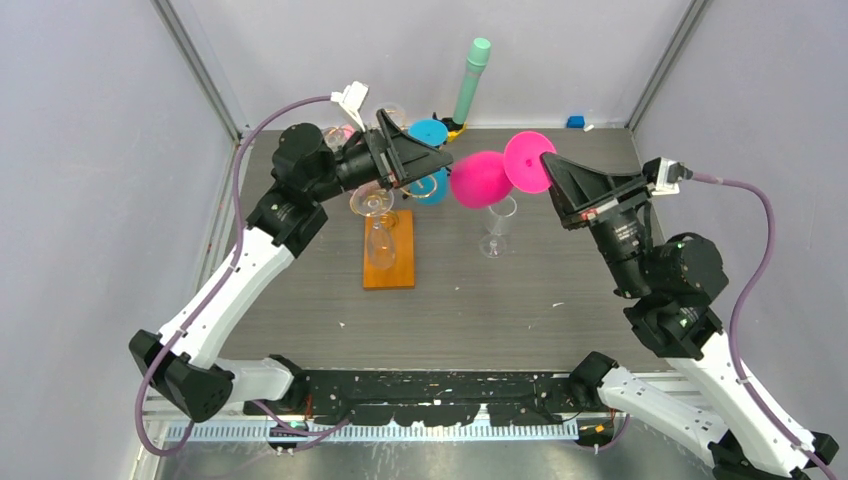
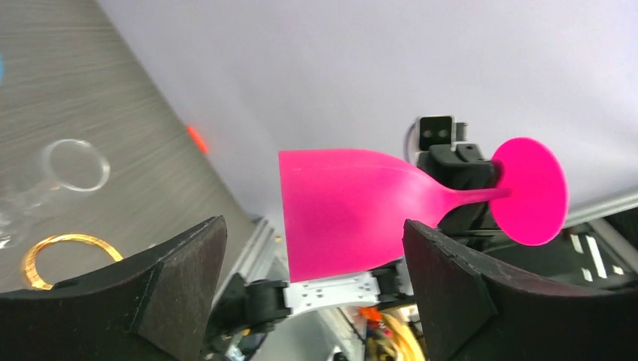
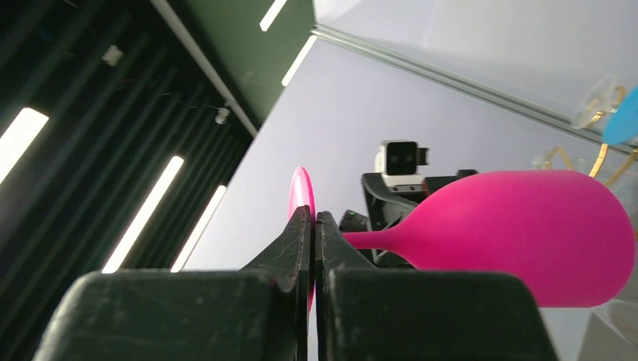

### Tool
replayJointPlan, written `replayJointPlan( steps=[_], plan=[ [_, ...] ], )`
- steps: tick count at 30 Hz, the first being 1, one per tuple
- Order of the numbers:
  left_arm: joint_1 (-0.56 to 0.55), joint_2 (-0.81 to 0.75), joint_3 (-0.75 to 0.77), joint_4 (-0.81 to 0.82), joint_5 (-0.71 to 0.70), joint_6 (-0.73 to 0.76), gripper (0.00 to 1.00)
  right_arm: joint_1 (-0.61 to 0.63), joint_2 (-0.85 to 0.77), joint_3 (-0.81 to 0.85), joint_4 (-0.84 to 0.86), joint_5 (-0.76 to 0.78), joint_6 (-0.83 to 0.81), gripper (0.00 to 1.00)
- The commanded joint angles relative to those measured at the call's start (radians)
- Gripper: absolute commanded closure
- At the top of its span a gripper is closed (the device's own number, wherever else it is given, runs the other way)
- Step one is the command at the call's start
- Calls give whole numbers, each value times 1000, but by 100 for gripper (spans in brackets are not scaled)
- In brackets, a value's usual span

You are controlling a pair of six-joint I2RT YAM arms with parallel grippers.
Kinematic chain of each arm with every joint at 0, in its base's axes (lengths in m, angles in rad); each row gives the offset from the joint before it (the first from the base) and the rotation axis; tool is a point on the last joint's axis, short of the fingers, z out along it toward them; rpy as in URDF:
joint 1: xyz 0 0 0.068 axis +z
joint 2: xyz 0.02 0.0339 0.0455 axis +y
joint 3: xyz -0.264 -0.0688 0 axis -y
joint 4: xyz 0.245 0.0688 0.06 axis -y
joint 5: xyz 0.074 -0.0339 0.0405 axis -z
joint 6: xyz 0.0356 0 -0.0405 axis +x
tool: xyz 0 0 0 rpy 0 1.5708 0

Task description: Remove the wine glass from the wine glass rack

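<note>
A pink wine glass [image 1: 480, 178] is held in the air on its side, right of the wine glass rack. My right gripper [image 1: 545, 165] is shut on the edge of its round foot [image 3: 301, 192], with the bowl [image 3: 527, 233] pointing left. The rack is thin gold wire [image 1: 372, 200] on an orange-brown wooden base [image 1: 392, 268]. Blue glasses [image 1: 428, 132] and clear glasses [image 1: 380, 240] are on it. My left gripper [image 1: 440, 160] is open and empty above the rack. Its jaws face the pink bowl [image 2: 346, 210] without touching it.
A clear glass [image 1: 497, 228] stands upright on the table under the pink glass. A black tripod with a mint-green cylinder [image 1: 472, 80] stands at the back. A small blue object [image 1: 575, 122] lies at the back right. Grey walls close in both sides.
</note>
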Motion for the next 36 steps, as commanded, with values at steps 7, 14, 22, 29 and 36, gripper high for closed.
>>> replayJointPlan(
  steps=[7, 14, 22, 29, 36],
  plan=[
    [5, 63, -14, 435, 190, -444, 15, 4, -34, -95, 299, -14, 71, 100],
    [3, 67, -46, 684, 241, -670, 33, 4, -41, -138, 320, 7, 86, 100],
    [-4, 79, -39, 803, 265, -772, 53, 3, -89, -260, 308, 111, 97, 100],
    [-30, 93, -21, 843, 288, -796, 56, 3, -94, -320, 302, 174, 100, 100],
    [-31, 96, -25, 865, 292, -815, 59, 1, -96, -375, 308, 235, 98, 100]
  ],
)
